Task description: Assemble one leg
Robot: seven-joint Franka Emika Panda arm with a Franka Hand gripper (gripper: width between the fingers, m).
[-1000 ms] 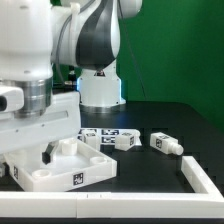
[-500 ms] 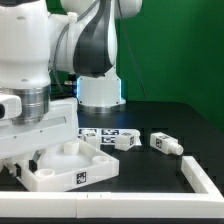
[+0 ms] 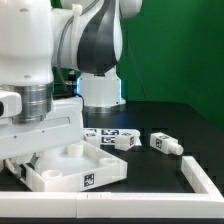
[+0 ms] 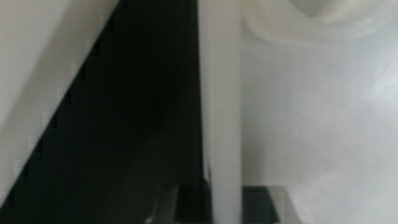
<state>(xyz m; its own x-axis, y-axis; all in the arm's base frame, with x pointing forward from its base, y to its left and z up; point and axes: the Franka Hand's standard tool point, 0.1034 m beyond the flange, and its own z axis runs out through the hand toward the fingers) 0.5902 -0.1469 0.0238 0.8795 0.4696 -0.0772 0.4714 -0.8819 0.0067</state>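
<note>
The large white tray-like tabletop (image 3: 75, 170) lies at the exterior view's lower left. My gripper (image 3: 37, 160) reaches down onto its left side. In the wrist view the gripper (image 4: 217, 205) has a dark fingertip on each side of the tabletop's thin upright rim (image 4: 217, 100), so it is shut on that rim. A corner hole (image 4: 329, 15) shows just past the rim. Small white legs with black-and-white tags lie on the black table, apart from the gripper: a cluster (image 3: 112, 138) behind the tabletop and one leg (image 3: 165, 144) further to the exterior view's right.
A long white bar (image 3: 205, 180) runs along the table's front and right edge. The arm's white base (image 3: 100, 92) stands behind the legs. Black table surface lies between the tabletop and the bar.
The tabletop has slid and turned toward the exterior view's right with the gripper on its rim. The legs have not moved.
</note>
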